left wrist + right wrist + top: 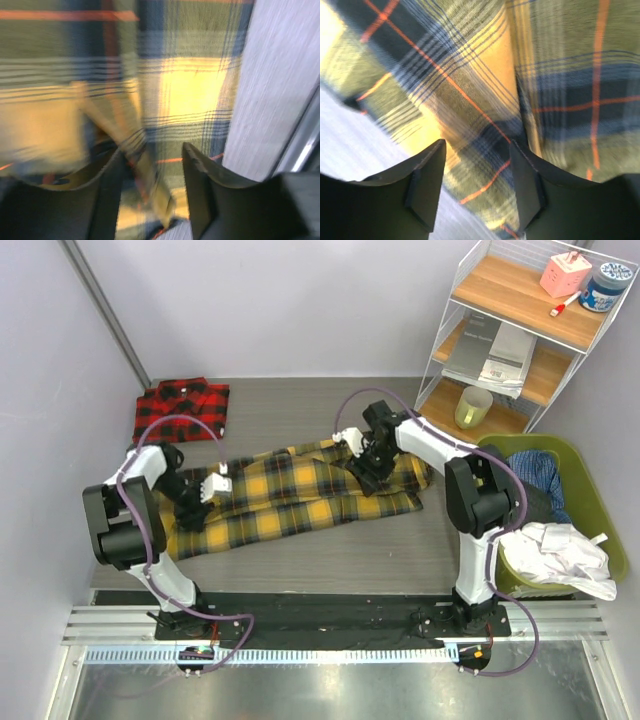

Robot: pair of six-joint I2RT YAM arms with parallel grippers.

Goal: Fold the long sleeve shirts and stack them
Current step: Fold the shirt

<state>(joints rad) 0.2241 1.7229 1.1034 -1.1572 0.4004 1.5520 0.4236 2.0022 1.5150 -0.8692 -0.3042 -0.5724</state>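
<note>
The yellow-and-black check shirt (300, 495) lies spread out across the middle of the table. The red-and-black check shirt (182, 408) lies folded at the back left. My left gripper (192, 515) is down on the yellow shirt's left end. In the left wrist view (152, 147) its jaws stand apart with a blurred fold of yellow cloth (145, 170) between them. My right gripper (365, 475) is down on the shirt's right part. In the right wrist view (477, 145) its jaws stand apart over the shirt's edge (485, 165), beside bare table (365, 145).
A white wire shelf (520, 330) with wooden boards stands at the back right, holding a pink item, a jar, papers and a cup. A green basket (590, 510) of clothes sits at the right, with a white cloth (560, 555) hanging over its rim.
</note>
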